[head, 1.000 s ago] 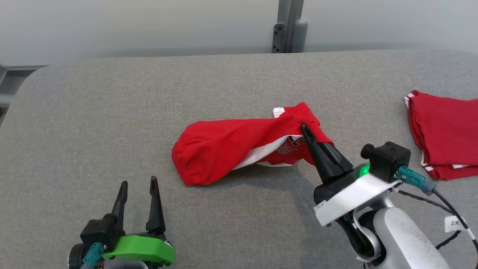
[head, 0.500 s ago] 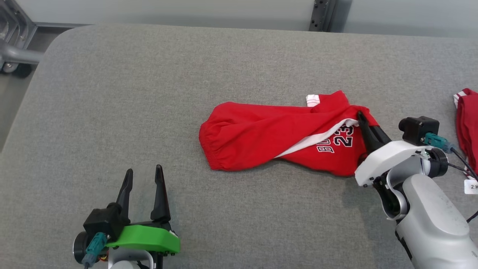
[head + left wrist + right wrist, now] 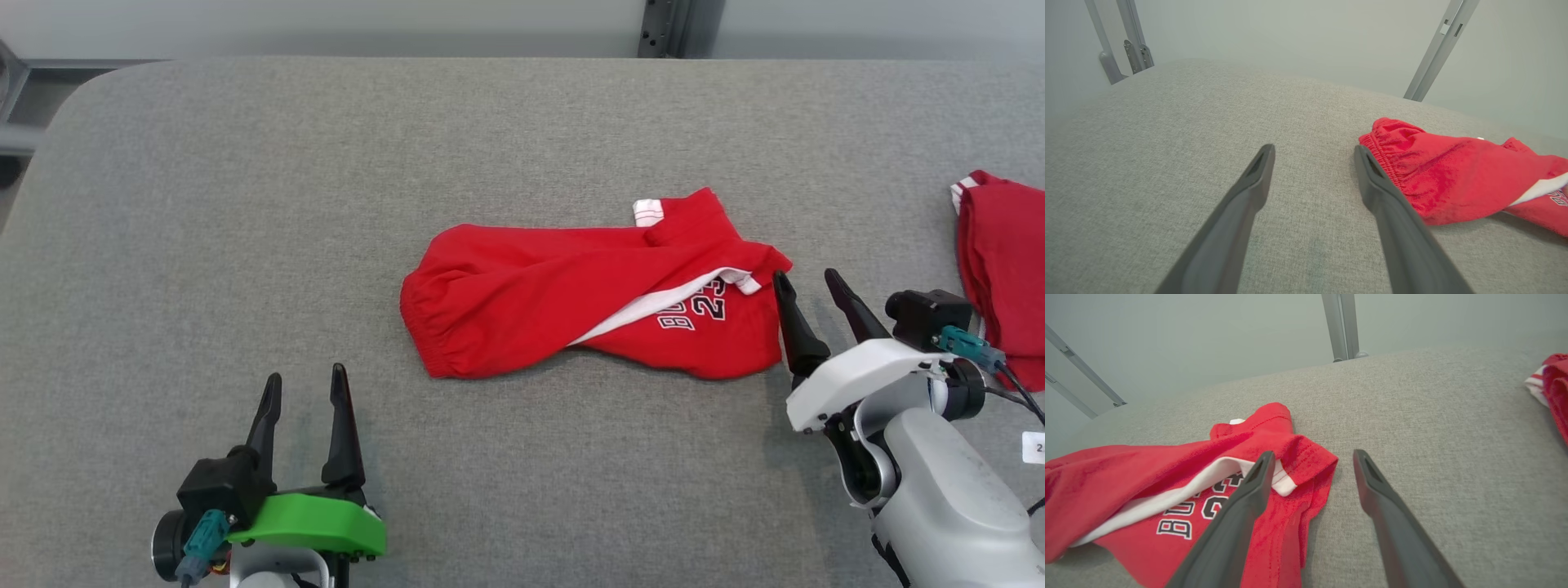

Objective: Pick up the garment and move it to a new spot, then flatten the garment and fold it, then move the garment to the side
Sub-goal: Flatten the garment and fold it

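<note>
Right wrist view has the right gripper (image 3: pixel 1313 454) spread wide and empty. One finger crosses the hem of the garment (image 3: pixel 1147 469) and the other stands over bare table (image 3: pixel 1433 437). The garment is red with white trim and lies crumpled just left of the fingertips. Its letters read "BU", with the rest under a fold. Head view gives the number "23" with the 3 partly covered. A second red cloth (image 3: pixel 1000 278) lies well to the right. The left gripper (image 3: pixel 305 374), also spread and empty, sits near the garment's elastic waistband without touching it.
</note>
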Robot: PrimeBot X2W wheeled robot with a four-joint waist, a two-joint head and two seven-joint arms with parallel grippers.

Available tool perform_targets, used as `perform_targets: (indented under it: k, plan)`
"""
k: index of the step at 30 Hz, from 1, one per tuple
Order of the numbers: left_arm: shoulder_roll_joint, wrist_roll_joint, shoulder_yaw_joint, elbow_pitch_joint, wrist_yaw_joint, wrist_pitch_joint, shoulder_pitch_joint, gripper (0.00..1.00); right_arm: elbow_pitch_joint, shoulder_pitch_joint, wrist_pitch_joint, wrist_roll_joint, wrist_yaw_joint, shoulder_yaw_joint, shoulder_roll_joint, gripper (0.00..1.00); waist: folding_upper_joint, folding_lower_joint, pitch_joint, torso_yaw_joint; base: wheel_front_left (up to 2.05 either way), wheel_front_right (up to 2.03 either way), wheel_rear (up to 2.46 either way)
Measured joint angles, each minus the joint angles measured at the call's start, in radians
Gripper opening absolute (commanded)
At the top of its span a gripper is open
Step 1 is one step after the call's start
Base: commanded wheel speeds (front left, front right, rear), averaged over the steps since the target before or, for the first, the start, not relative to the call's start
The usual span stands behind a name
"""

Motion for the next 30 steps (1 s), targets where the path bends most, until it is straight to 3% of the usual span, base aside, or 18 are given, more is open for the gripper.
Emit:
perform_targets:
  k: [7,15,27,28,30]
  plan:
    - [0.0,0.017,0.0,0.047,-0.03,0.0,0.013,1.0,-0.096,0.073,-0.012,-0.043,0.0,-0.053,0.0,1.0,0.0,0.0,-0.03,-0.069,0.0,0.0,0.0]
    - [0.0,0.026,-0.03,0.168,-0.069,0.0,0.009,1.0,-0.307,0.178,-0.014,-0.103,0.0,-0.066,0.093,1.0,0.0,0.0,-0.055,-0.148,0.0,0.0,0.0]
    - [-0.001,0.021,0.01,0.328,-0.096,0.0,-0.112,1.0,-0.388,0.204,-0.011,-0.125,0.0,-0.049,0.11,1.0,0.0,0.0,-0.011,-0.229,0.0,0.0,0.0]
    - [-0.001,0.019,0.011,0.329,-0.1,0.0,-0.116,0.97,-0.389,0.204,-0.011,-0.127,0.0,-0.05,0.11,1.0,0.0,0.0,-0.008,-0.231,0.0,0.0,0.0]
    - [-0.001,0.014,0.011,0.329,-0.115,0.0,-0.124,0.46,-0.392,0.204,-0.011,-0.128,0.0,-0.051,0.11,1.0,0.0,0.0,-0.004,-0.235,0.0,0.0,0.0]
